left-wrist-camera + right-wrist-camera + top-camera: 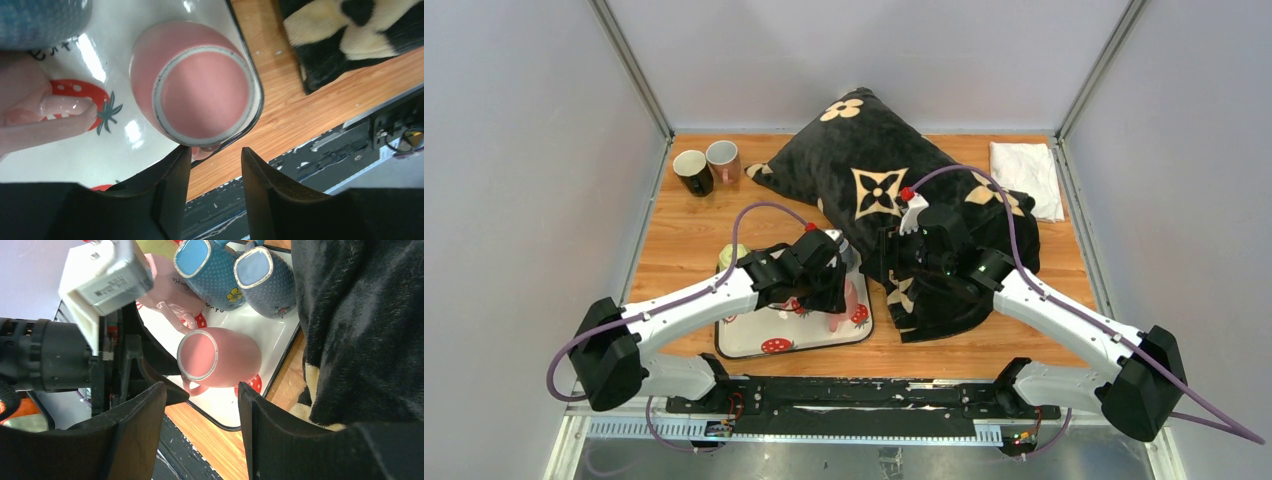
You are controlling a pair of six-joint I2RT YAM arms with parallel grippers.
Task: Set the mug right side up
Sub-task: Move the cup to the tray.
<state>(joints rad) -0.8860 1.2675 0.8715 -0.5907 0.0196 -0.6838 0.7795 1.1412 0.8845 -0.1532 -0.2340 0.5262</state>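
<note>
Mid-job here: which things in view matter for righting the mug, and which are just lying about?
In the job: upside-down pink mug; left gripper by its handle; tray beneath it.
Lying about: two blue mugs; pillow; white cloth; two upright mugs at the back.

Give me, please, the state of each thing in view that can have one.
Pink mug: upside down on the tray, base up.
Blue mug: upside down, base up.
Grey-blue mug: upside down, base up.
Black mug: upright, mouth up.
Far pink mug: upright, mouth up.
Left tool: jaws apart at the pink mug's handle.
Right tool: open, holding nothing.
</note>
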